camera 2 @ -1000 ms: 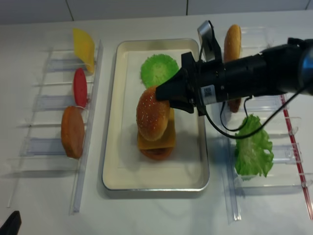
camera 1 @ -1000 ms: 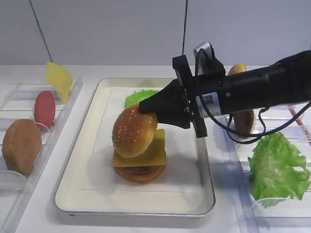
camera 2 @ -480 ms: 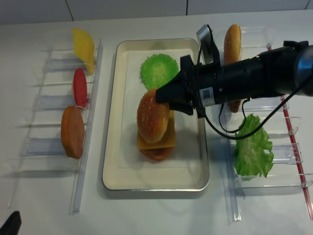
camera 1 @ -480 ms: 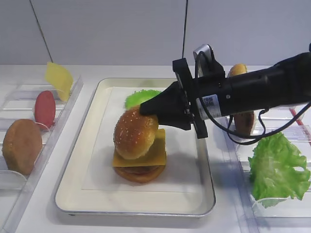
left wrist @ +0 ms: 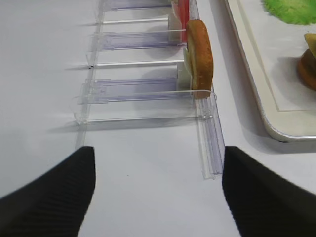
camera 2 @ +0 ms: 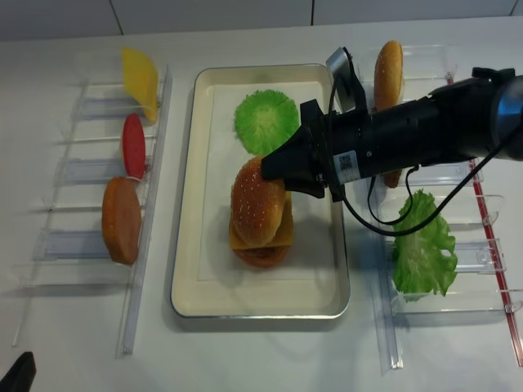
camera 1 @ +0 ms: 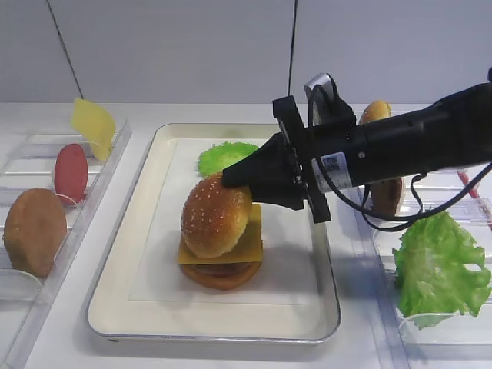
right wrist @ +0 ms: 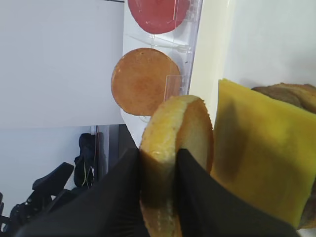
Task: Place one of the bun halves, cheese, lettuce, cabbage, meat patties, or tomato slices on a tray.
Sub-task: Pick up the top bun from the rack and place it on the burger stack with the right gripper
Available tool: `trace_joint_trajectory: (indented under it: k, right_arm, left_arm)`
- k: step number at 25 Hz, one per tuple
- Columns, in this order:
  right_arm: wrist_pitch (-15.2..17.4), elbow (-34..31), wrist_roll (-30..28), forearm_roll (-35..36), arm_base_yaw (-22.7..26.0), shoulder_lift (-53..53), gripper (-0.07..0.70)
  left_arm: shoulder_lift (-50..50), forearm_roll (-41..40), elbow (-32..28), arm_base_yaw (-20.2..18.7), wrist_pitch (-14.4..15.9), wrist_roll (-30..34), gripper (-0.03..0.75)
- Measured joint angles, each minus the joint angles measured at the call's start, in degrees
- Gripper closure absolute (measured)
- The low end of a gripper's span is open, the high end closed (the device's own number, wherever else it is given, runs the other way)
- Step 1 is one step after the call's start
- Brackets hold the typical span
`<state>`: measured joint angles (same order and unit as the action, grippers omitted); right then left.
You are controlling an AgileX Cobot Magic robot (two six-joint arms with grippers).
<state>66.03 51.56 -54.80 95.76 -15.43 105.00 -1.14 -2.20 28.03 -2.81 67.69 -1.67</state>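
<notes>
A glossy speckled bun half (camera 1: pixel 217 225) (camera 2: pixel 257 204) leans tilted on the yellow cheese (camera 1: pixel 242 247) (right wrist: pixel 261 158) of a stack on the silver tray (camera 1: pixel 215 327) (camera 2: pixel 261 307). A dark meat patty (camera 1: pixel 224 269) and a flat bun base lie under the cheese. My right gripper (camera 1: pixel 231 178) (camera 2: pixel 271 167) (right wrist: pixel 159 154) is shut on the bun half's right edge, its black fingers (right wrist: pixel 123 197) pressing both faces. The frilly cabbage (camera 1: pixel 223 156) (camera 2: pixel 266 121) lies flat at the tray's far end. My left gripper (left wrist: pixel 158 197) is open over bare table, holding nothing.
The left clear rack holds a cheese slice (camera 2: pixel 140 82), a tomato slice (camera 2: pixel 133 145) and a plain brown bun half (camera 2: pixel 121 220) (left wrist: pixel 200 57). The right rack holds lettuce (camera 1: pixel 438 269) (camera 2: pixel 423 245) and another bun (camera 2: pixel 387 72), partly behind my right arm.
The right gripper has carried the bun half a little down and to the right, so it now sits lower and more squarely over the cheese. The left arm has not moved.
</notes>
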Motion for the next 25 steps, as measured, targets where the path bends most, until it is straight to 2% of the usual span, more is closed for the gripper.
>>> trace_joint_trajectory:
  k: [14, 25]
  right_arm:
    - [0.3, 0.0, 2.1, 2.3, -0.1, 3.1, 0.434]
    - [0.8, 0.0, 0.3, 3.6, -0.1, 3.9, 0.434]
  left_arm:
    - [0.0, 0.0, 0.0, 0.0, 0.0, 0.0, 0.223]
    - [0.0, 0.0, 0.0, 0.0, 0.0, 0.0, 0.223]
